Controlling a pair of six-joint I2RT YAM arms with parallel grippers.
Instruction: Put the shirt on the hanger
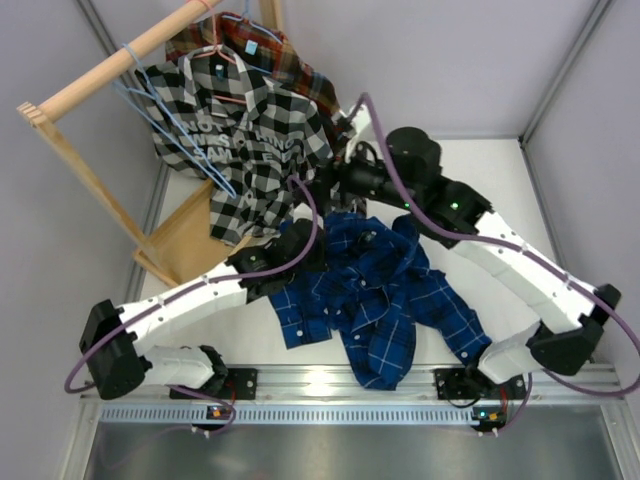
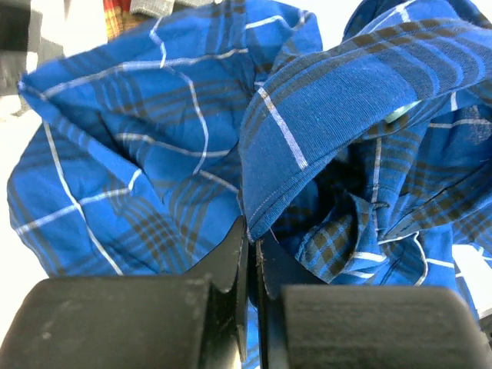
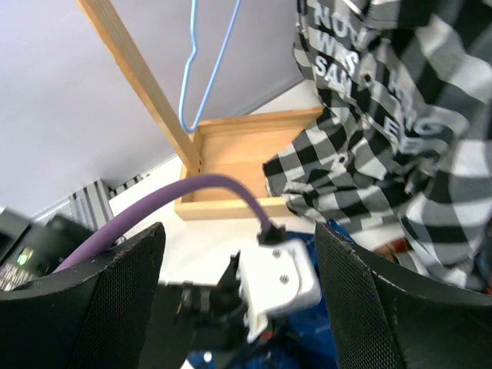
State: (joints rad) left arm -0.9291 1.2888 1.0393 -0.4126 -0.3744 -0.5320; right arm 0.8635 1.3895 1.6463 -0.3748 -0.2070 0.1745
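Observation:
The dark blue plaid shirt (image 1: 385, 290) lies crumpled on the table's middle; it fills the left wrist view (image 2: 154, 146). My left gripper (image 1: 300, 262) is shut on a fold of its cloth, which enters between the fingertips (image 2: 252, 244). The light-blue wire hanger (image 1: 165, 125) hangs from the wooden rail at the back left, bare; it also shows in the right wrist view (image 3: 207, 69). My right gripper (image 1: 340, 185) is above the shirt's far edge, open wide and empty (image 3: 238, 300). Between its fingers I see the left arm's white wrist housing (image 3: 280, 280).
A wooden rack with rail (image 1: 130, 55) and base tray (image 1: 190, 240) stands at the back left. A black-and-white checked shirt with lettering (image 1: 250, 130) and a red-brown plaid shirt (image 1: 295, 65) hang from it. Grey walls close both sides.

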